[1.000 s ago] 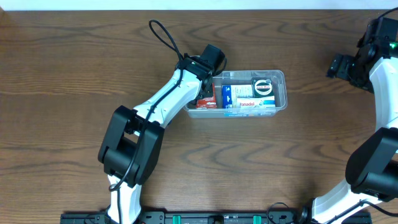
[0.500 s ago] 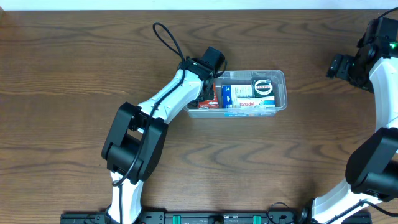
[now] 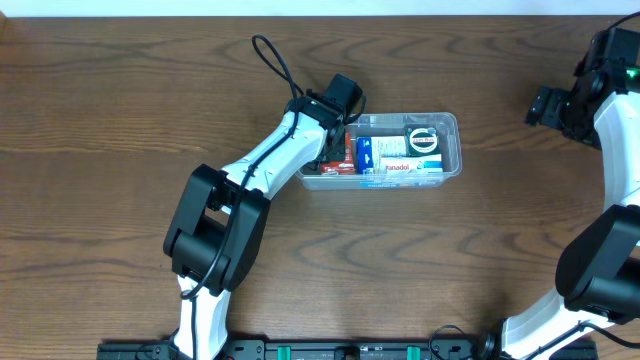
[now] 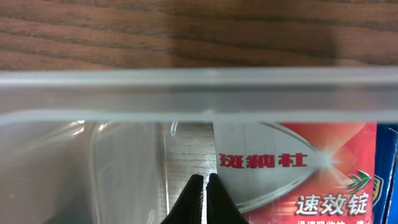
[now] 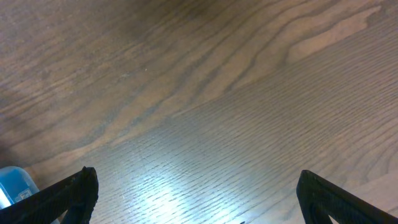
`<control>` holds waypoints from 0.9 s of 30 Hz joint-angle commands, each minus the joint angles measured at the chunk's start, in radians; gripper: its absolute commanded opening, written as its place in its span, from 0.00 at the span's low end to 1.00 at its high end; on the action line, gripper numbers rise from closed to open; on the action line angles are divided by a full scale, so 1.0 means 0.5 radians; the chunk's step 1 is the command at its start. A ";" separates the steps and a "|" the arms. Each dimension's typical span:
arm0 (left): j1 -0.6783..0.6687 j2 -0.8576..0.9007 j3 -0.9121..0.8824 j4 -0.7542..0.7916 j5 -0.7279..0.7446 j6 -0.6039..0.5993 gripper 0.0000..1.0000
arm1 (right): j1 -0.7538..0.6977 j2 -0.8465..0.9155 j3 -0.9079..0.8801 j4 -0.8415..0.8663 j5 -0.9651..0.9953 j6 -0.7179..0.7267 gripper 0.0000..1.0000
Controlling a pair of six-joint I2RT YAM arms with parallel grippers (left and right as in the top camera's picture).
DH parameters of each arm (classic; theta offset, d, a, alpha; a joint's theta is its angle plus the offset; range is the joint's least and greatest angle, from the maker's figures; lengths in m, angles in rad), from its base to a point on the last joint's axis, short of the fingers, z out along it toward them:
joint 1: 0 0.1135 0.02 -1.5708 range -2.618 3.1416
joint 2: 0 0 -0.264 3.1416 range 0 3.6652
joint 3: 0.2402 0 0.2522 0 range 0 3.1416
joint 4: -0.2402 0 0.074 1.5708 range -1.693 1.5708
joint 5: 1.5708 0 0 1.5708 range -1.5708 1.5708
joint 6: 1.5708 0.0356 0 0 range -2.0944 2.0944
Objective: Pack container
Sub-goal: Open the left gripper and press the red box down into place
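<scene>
The clear plastic container sits on the bench, a little right of centre, holding a red box, a blue carton and a Panadol pack. Overhead, the wrist hides the left end effector. Its own camera shows the tips pressed together, empty, below the rim beside the red box. The right end effector hangs far right, jaws wide apart.

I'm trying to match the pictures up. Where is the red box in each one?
Overhead: the red box lies in the left end of the clear tub.
Left wrist: lower right, below the tub's rim, right of the left gripper and its shut tips.
Right wrist: not in it.
Shared landmark: the wooden table, in all three.
</scene>
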 commanded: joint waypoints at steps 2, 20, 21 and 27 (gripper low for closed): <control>0.011 0.030 -0.013 0.025 0.133 0.130 0.06 | -0.008 -0.032 0.021 -0.002 0.011 -0.023 0.99; 0.011 -0.062 -0.003 0.085 0.295 0.134 0.06 | -0.008 -0.032 0.021 -0.002 0.011 -0.023 0.99; 0.011 -0.087 -0.001 0.085 0.295 0.134 0.06 | -0.008 -0.032 0.021 -0.002 0.011 -0.023 0.99; 0.011 -0.173 -0.001 0.064 0.227 0.134 0.06 | -0.008 -0.032 0.021 -0.002 0.011 -0.023 0.99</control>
